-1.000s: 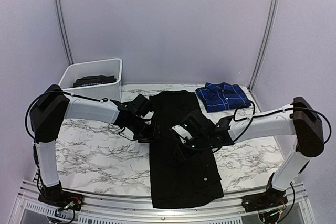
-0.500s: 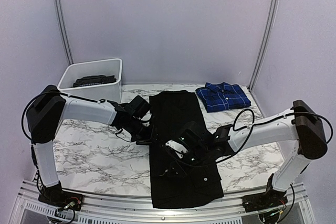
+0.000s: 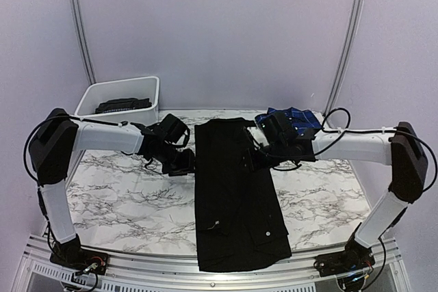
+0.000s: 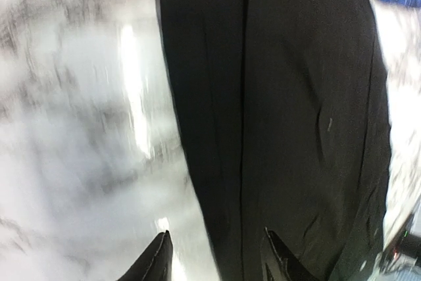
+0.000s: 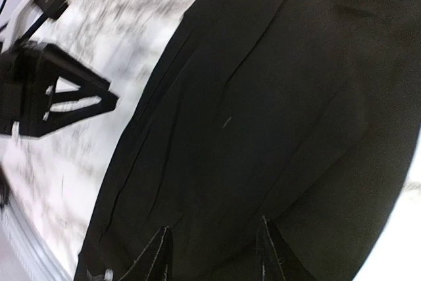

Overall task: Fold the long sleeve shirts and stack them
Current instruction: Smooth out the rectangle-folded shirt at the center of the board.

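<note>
Starting at the left, the white bin (image 3: 118, 83) at the back holds something dark that cannot be made out. The left gripper (image 3: 183, 163) hovers at the left edge of the black shirt (image 3: 233, 210), fingers parted and holding nothing. That shirt lies in the middle of the marble table (image 3: 116, 189) as a long narrow strip, sides folded in but not yet folded crosswise. The right gripper (image 3: 254, 161) sits over its right edge, also parted and empty. At the back right the blue plaid shirt (image 3: 306, 117) lies folded. By this reckoning, the crosswise folds and the stacking remain.
</note>
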`<state>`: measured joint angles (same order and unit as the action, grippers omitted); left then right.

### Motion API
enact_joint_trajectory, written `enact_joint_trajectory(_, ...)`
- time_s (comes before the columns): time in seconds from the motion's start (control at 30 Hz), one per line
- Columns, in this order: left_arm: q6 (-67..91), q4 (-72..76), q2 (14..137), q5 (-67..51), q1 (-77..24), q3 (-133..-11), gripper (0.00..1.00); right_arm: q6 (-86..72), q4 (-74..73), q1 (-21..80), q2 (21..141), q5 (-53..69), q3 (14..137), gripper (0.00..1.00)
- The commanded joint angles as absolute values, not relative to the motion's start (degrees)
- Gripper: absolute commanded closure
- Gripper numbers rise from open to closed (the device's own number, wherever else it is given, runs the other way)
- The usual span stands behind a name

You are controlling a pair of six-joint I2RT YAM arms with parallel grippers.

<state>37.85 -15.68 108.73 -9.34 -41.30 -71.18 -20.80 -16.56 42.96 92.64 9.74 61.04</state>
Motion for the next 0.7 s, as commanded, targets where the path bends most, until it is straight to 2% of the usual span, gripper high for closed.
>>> enact_joint_trajectory(0.0,35.70,-15.47,115.01,-4.33,-37.92,-80.20,0.53,-20.32,-13.27,38.59,98.80,6.70,68.65,0.66)
enact_joint_trajectory(0.3,29.68,-17.27,130.97,6.62,-34.03,-102.39,0.50,-15.76,-14.94,29.85,115.79,7.62,84.36,0.63)
enact_joint_trajectory(0.4,28.62,-18.51,136.23,9.09,-33.22,-110.23,0.49,-15.78,-14.16,28.18,117.26,8.44,84.91,0.57)
enact_joint_trajectory(0.67,26.48,-20.12,148.57,13.71,-32.45,-127.45,0.48,-15.39,-14.34,27.59,118.77,12.04,84.94,0.55)
